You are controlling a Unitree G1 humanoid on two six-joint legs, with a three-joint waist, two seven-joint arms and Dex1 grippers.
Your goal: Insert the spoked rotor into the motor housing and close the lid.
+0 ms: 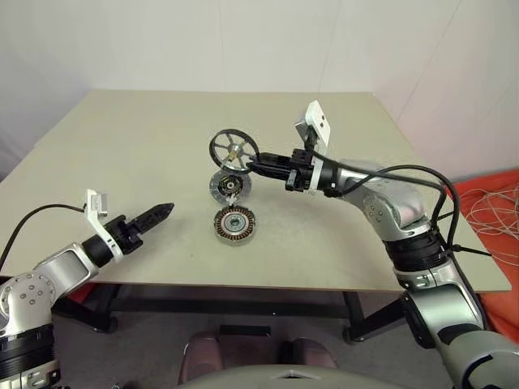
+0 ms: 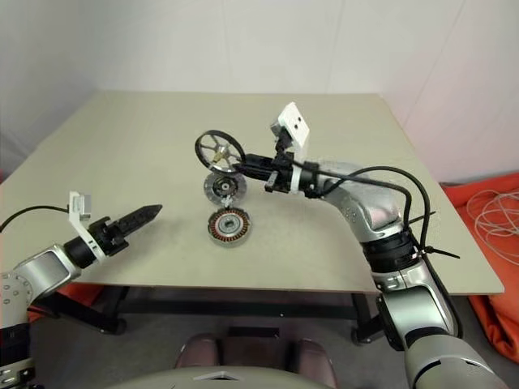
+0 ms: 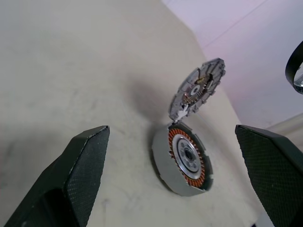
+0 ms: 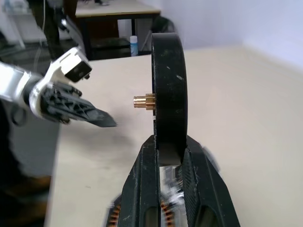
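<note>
Above the middle of the pale beige surface point(image 1: 146, 154), the spoked rotor point(image 1: 233, 151), a flat black-rimmed ring with pale silver spokes and a small brass hub, is held on edge in the air, its face turned toward the near side. It is pinched at its rim by the right hand point(image 1: 258, 167), whose two black fingers are pressed against either side of the ring; in the right wrist view the rim point(image 4: 169, 94) is seen edge-on, clamped between the fingers point(image 4: 142, 189), with the brass hub sticking out sideways. Just below the rotor, the lid point(image 1: 230, 186), a round dark grey disc with a fine radial pattern and a small black-and-white centre, is seen raised off the surface; in the left wrist view it point(image 3: 198, 89) looks tilted up. Just nearer than the lid, and seemingly touching it, the motor housing point(image 1: 235, 224), a short round metal cylinder with a silver rim, copper-brown windings and a silver central hub, rests flat with its open face up. The left hand point(image 1: 159, 212) is held at the near left, well apart from the housing, pointing toward it, its fingers point(image 3: 83, 175) spread wide and gripping nothing.
</note>
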